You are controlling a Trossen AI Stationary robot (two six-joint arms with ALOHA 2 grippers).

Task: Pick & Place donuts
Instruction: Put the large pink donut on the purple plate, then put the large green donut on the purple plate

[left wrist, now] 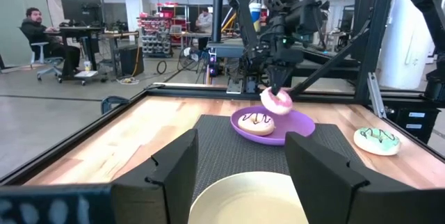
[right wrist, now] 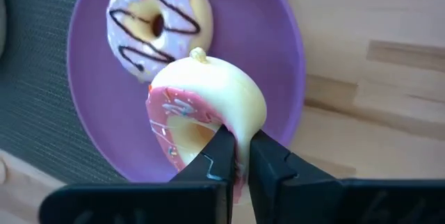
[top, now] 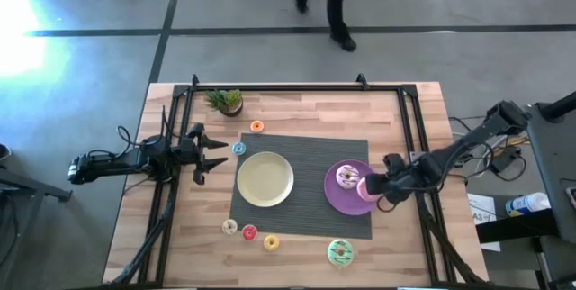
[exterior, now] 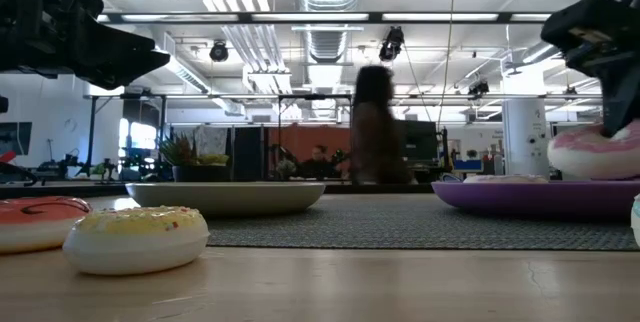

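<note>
My right gripper point(top: 380, 188) is shut on the pink donut point(right wrist: 208, 106) over the purple plate point(top: 335, 198). A white-iced donut with dark zigzag lines point(top: 346, 177) lies flat on that plate. The green donut point(top: 340, 252) rests on the wood near the table's near edge. Cream point(top: 229, 227), red point(top: 249, 232) and yellow point(top: 271, 242) minis lie on the near side of the mat, orange point(top: 257, 126) and blue point(top: 238, 148) on its far left. My left gripper point(top: 214, 153) hovers open, left of the yellow plate point(top: 265, 179). My right gripper pinches the pink donut's ring point(right wrist: 240, 137) between its two fingers, one finger point(right wrist: 217, 156) on the pink iced face beside the hole, the other on the plain cream underside. The donut point(left wrist: 276, 101) stands on edge, lifted clear just above the purple plate point(left wrist: 300, 121).
A dark woven mat point(top: 306, 146) lies under both plates. A small potted plant point(top: 225, 101) stands at the far left of the table. Black frame rails point(top: 416, 146) run along the table's sides. A person point(top: 328, 2) walks beyond the far edge.
</note>
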